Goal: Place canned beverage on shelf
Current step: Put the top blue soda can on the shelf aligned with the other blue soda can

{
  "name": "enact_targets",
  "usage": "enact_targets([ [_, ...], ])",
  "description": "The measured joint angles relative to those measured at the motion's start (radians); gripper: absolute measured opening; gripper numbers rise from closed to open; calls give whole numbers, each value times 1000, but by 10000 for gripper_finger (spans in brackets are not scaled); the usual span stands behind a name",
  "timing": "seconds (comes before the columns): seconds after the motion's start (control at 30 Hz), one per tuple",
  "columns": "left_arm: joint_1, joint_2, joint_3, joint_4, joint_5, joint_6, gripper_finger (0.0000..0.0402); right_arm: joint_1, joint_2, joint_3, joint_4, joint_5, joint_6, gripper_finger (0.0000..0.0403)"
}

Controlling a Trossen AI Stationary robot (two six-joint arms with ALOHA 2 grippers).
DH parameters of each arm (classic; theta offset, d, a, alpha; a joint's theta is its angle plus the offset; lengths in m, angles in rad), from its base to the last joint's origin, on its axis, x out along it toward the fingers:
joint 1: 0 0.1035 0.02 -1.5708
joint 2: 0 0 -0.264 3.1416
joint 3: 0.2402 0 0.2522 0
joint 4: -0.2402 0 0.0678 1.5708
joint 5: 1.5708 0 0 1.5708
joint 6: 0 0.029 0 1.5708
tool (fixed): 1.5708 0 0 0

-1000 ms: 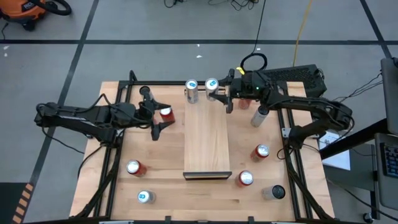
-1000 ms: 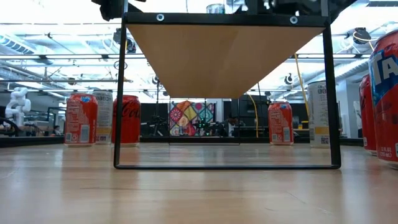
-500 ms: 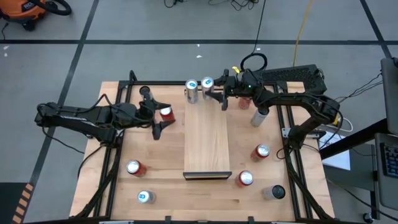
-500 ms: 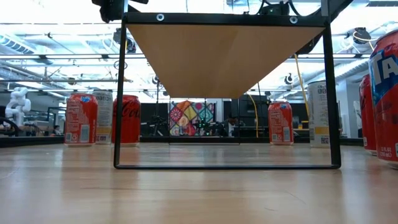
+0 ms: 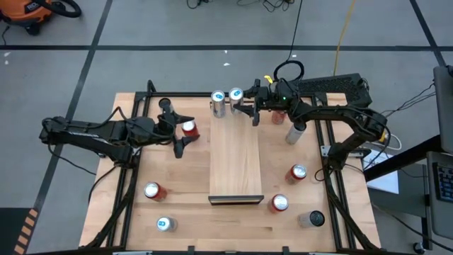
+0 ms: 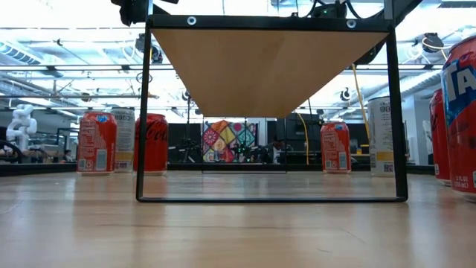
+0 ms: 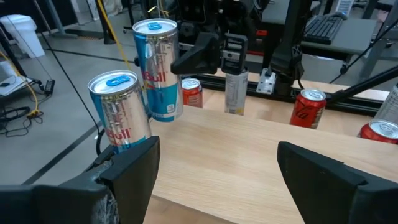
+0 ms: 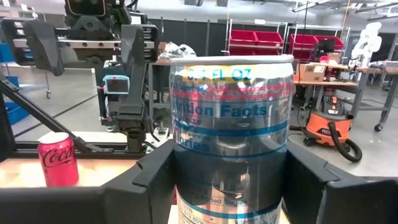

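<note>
My right end effector sits over the far end of the shelf, its two fingers closed around a silver and blue can that fills most of the right wrist view. In the high view this can stands upright at the shelf's far edge, just beside a second silver and blue can already standing there. The left wrist view shows both cans close together, with the nearer one in front. My left end effector waits over the worktop on the left side of the shelf, fingers spread wide and holding nothing, with a red cola can standing between them or just past them; I cannot tell which. The shelf itself runs lengthwise down the middle of the worktop, raised on a black frame, so the low view looks right under its pale underside. More cans crowd the surface around it: a red one and a silver and blue one on the near left, two red ones and a dark-topped can on the near right, and a grey can standing under the right arm beside the shelf's far right corner.
</note>
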Motion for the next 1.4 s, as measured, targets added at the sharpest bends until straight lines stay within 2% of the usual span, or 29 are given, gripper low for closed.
enact_targets([
  [0.6,0,0,0,-1,0,0,322,4,144,0,133,14,90,201],
  [1.23,0,0,1,-6,0,-2,322,2,146,1,114,32,73,202],
  [1.4,0,0,1,-5,5,-7,322,-8,145,1,112,32,98,223],
])
